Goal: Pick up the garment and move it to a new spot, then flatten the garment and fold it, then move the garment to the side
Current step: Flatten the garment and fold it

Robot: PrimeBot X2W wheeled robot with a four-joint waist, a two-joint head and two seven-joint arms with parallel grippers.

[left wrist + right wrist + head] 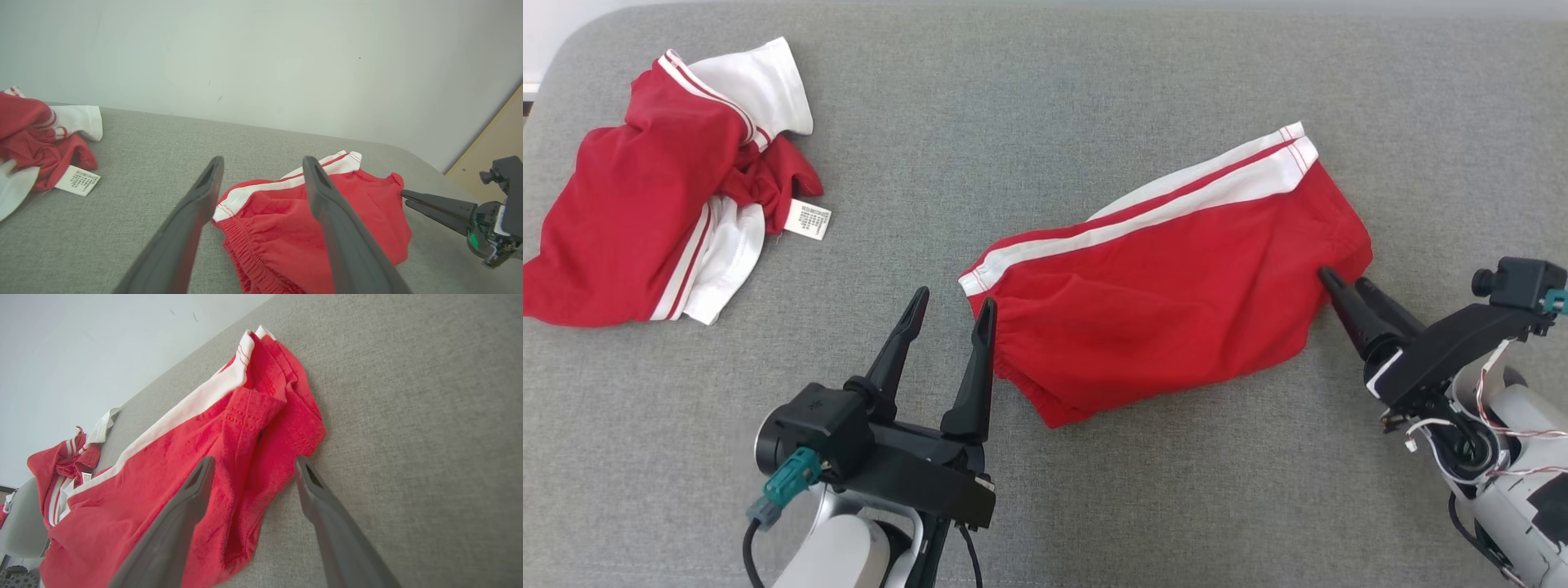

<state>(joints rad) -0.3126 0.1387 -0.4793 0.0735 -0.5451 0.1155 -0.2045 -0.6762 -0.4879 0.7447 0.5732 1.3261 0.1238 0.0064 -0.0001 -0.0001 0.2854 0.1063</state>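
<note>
**A:** What is shown of the surface and the room?

**B:** A grey surface [1045, 90], upholstered in woven cloth, is spread across the head view. In the left wrist view it is backed by a pale wall [261, 49]. A light wooden panel [494, 147] is seen past its far right corner.

**A:** How are the edges placed, and where is room left?

**B:** A rounded corner is seen at the upper left of the head view, and the far edge is met by the wall. Bare cloth is left between the two garments, beyond the shorts and along the near side around the arms.

**A:** How is the garment laid?

**B:** The red shorts [1176, 302] are laid right of centre, set slantwise and fairly flat, with shallow wrinkles. Two white stripes are carried along the far edge. The gathered elastic waistband is turned to the left end and the hems to the right. A second garment [621, 237], red and white, is heaped at the far left, well apart, with a white care label [809, 222] turned out.

**A:** And the grippers?

**B:** The left gripper [954, 300] is held with its fingers spread and nothing between them, just beside the waistband end. The right gripper [1342, 278] is likewise parted at the hem end. In its wrist view one finger is seen over red fabric and the other over bare grey. Nothing is clamped.
</note>
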